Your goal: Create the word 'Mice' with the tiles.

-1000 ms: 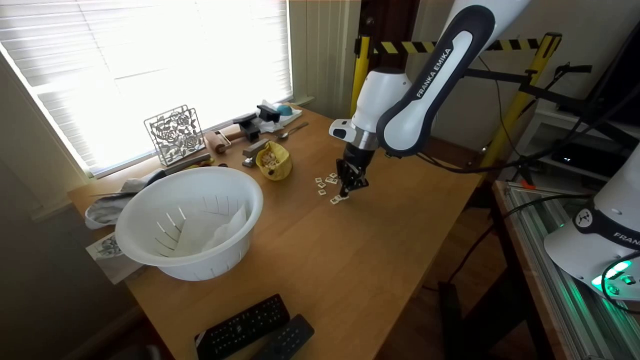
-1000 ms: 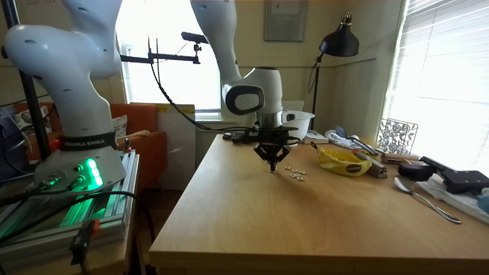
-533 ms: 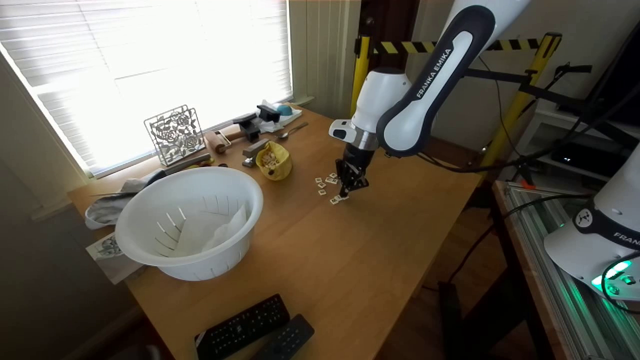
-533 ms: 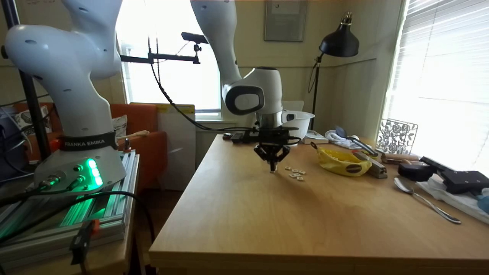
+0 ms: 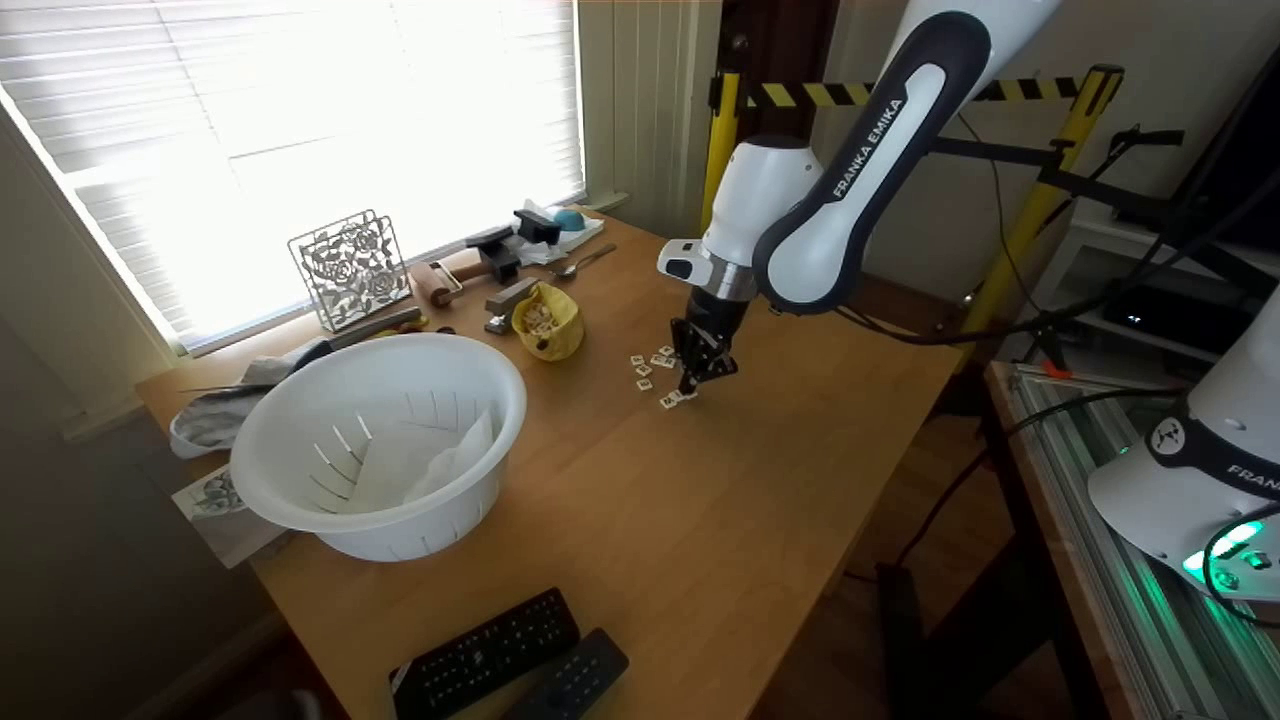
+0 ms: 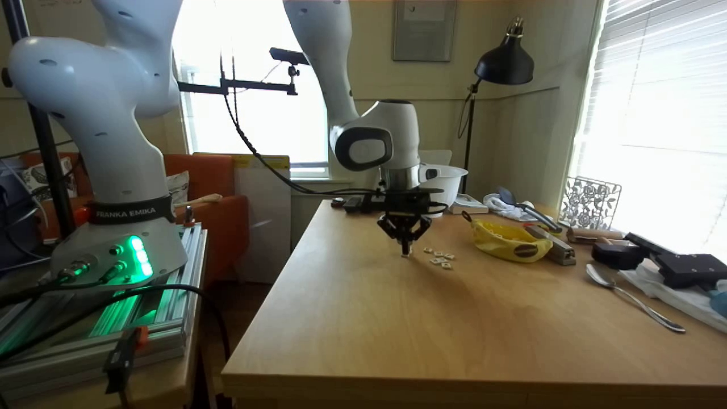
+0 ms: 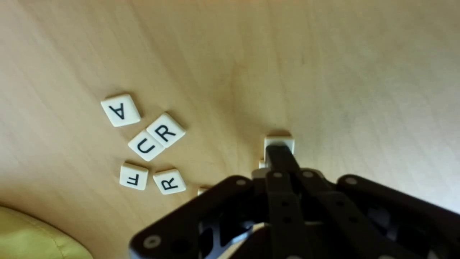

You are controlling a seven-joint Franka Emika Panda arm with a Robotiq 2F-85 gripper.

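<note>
A homelike room is doubling as a robot lab: an orange seat [image 6: 232, 236], black lamp [image 6: 504, 62] and window blinds [image 6: 653, 136] are sharing it with a robot arm [image 5: 875, 165] and barrier tape [image 5: 825, 95].

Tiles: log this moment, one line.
goal: Mice | tool: shut, at tile, contact unclear | A tile, F tile: clear of tool | word: unreadable
</note>
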